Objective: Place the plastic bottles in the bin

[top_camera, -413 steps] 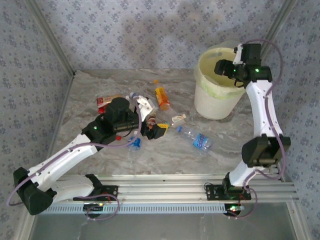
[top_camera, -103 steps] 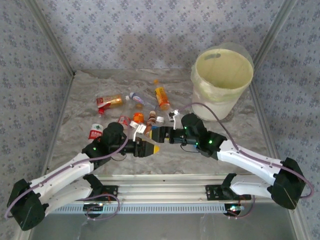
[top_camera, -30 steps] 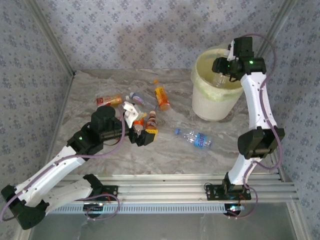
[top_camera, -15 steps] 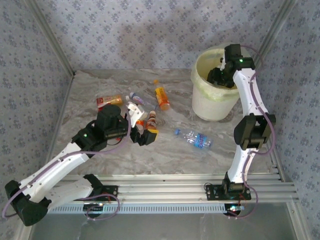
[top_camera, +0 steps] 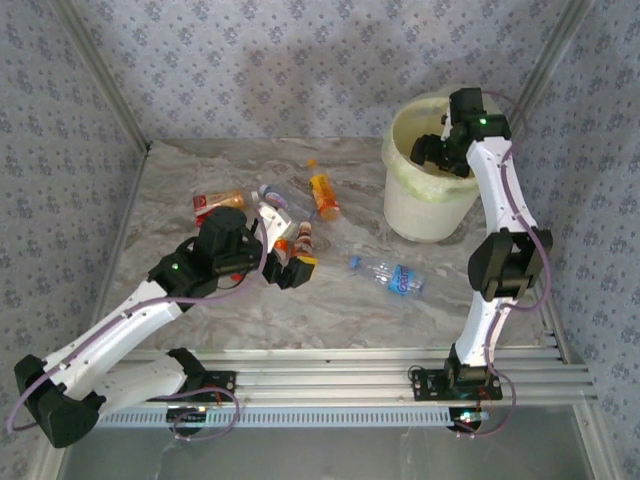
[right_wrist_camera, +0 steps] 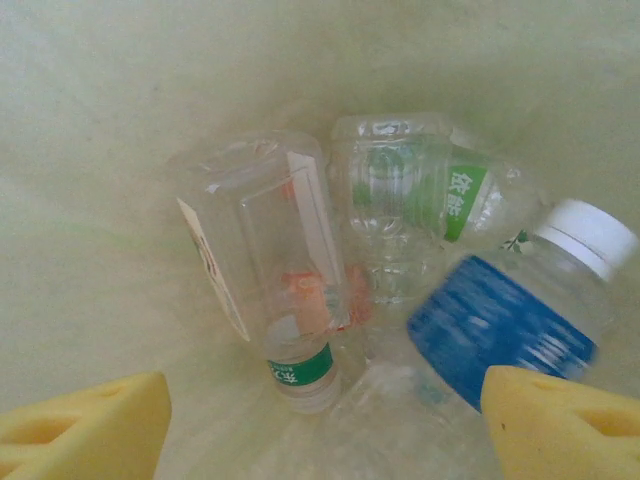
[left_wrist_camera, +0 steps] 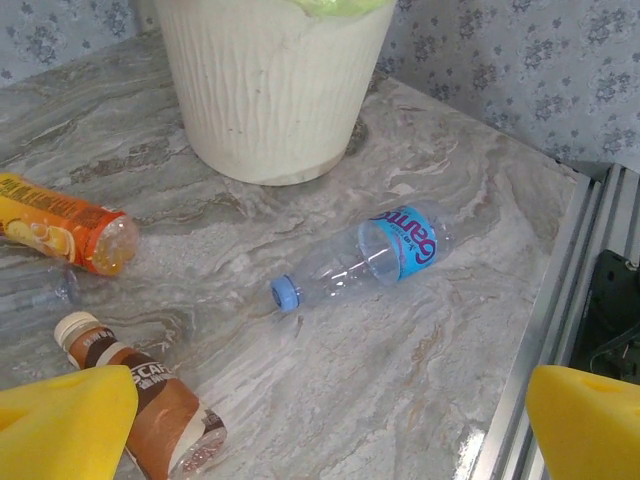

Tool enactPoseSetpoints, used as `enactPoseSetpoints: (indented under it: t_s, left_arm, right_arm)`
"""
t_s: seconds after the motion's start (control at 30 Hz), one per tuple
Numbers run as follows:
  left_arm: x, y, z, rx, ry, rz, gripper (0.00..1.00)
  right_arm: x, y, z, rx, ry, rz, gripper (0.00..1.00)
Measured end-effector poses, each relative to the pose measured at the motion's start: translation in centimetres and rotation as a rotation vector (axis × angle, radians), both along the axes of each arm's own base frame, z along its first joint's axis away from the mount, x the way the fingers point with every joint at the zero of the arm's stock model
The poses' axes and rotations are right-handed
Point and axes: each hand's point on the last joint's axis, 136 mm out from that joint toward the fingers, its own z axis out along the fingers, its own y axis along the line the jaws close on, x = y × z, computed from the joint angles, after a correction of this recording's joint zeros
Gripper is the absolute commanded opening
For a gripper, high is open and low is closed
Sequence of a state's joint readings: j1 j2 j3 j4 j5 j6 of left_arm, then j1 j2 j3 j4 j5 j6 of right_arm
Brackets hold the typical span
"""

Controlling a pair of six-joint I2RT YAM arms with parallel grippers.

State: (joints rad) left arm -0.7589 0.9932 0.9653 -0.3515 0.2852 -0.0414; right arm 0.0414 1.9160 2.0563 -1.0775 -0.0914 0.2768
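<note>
The bin (top_camera: 402,190) stands at the back right, and my right gripper (top_camera: 432,150) hangs open inside its mouth. Below that gripper (right_wrist_camera: 325,430), on the pale liner (right_wrist_camera: 110,150), lie three clear bottles: a white-and-red-labelled one (right_wrist_camera: 265,250), a green-labelled one (right_wrist_camera: 430,195) and a blurred blue-labelled one (right_wrist_camera: 520,310). My left gripper (top_camera: 285,262) is open, well above the table and several loose bottles. A clear blue-labelled bottle (top_camera: 390,277) (left_wrist_camera: 370,258) lies right of it, apart. A brown bottle (left_wrist_camera: 150,410) rests by the left fingertip (left_wrist_camera: 60,420), and an orange one (left_wrist_camera: 60,222) lies beyond.
More bottles lie at the table's back left: an orange one (top_camera: 323,195), a red-labelled one (top_camera: 215,201) and a clear one (top_camera: 272,196). Patterned walls close in the table on three sides. An aluminium rail (left_wrist_camera: 600,250) runs along the near edge.
My right gripper has dipped into the bin's mouth, still open. My left arm has shifted slightly, still open.
</note>
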Motion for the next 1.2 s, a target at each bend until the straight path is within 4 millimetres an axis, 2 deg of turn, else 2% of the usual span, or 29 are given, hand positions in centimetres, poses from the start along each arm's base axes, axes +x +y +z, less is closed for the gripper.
enactPoseSetpoints:
  t_s: [0.23,0.37,0.53,0.7,0.93,1.07,1.2]
  left_arm:
    - [0.4,0.0,-0.7,0.03,0.019,0.017,1.0]
    - [1.0,0.0,-1.1,0.054,0.034,0.039,1.0]
    - [1.6,0.2,-1.2,0.067,0.075,0.087,1.0]
    - [2.6,1.2,-2.8,0.129,0.167,0.2,1.0]
    - [3.4,2.4,-7.8,0.264,0.357,0.34,1.0]
    - [4.2,2.6,-11.3,0.355,0.473,0.397,0.94]
    - [5.9,2.4,-14.4,0.426,0.57,0.449,0.92]
  right_arm:
    - [-2.3,-0.2,5.2,0.0,-0.144,-0.003,0.84]
    - [-4.7,0.2,8.4,0.004,-0.26,0.012,0.84]
    - [-8.1,1.7,10.7,0.012,-0.373,0.058,0.84]
    - [-12.7,4.7,10.1,0.039,-0.431,0.151,0.85]
    - [-20.2,9.8,8.1,0.156,-0.484,0.326,0.88]
    - [-23.2,12.2,5.0,0.217,-0.439,0.407,0.89]
    - [-25.2,14.0,1.7,0.252,-0.371,0.463,0.89]
